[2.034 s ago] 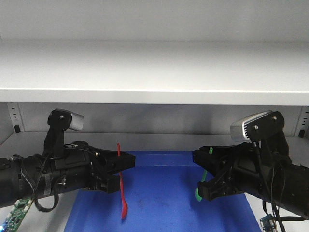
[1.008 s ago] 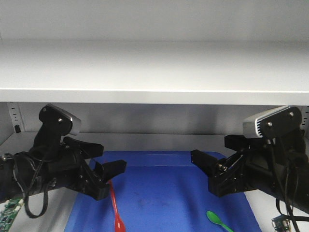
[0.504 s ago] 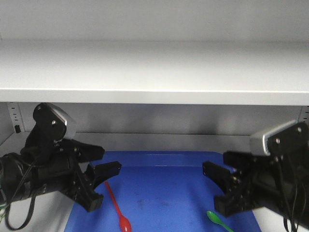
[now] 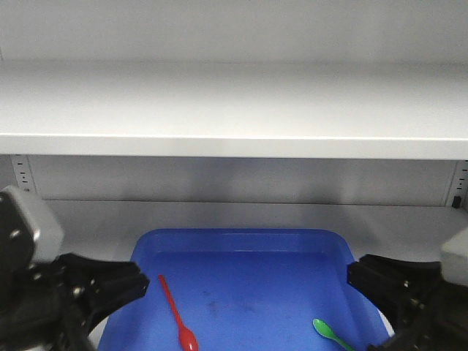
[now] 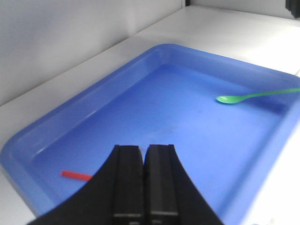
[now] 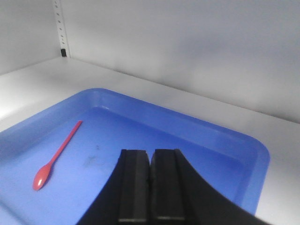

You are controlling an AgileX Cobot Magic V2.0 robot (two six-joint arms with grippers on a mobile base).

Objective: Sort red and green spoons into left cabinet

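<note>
The red spoon (image 4: 175, 314) lies in the left part of the blue tray (image 4: 241, 235), bowl toward me. The green spoon (image 4: 330, 333) lies in the tray's right front part. Both lie free, touched by nothing. My left gripper (image 4: 121, 287) is at the bottom left, back from the tray's left edge; in the left wrist view (image 5: 145, 147) it is shut and empty, with the red handle tip (image 5: 75, 175) and the green spoon (image 5: 255, 96) ahead of it. My right gripper (image 4: 380, 278) is at the bottom right, shut and empty in the right wrist view (image 6: 150, 152), with the red spoon (image 6: 56, 157) to its left.
The tray sits on the grey lower shelf of the cabinet (image 4: 80, 219). A thick grey shelf (image 4: 234, 110) spans overhead. Perforated peg strips run at the left (image 4: 22, 179) and right (image 4: 458, 186) walls.
Both arms have drawn back and down toward the frame's bottom corners. Two seconds ago each gripper held a spoon; since one second ago both spoons lie in the tray, unmoved.
</note>
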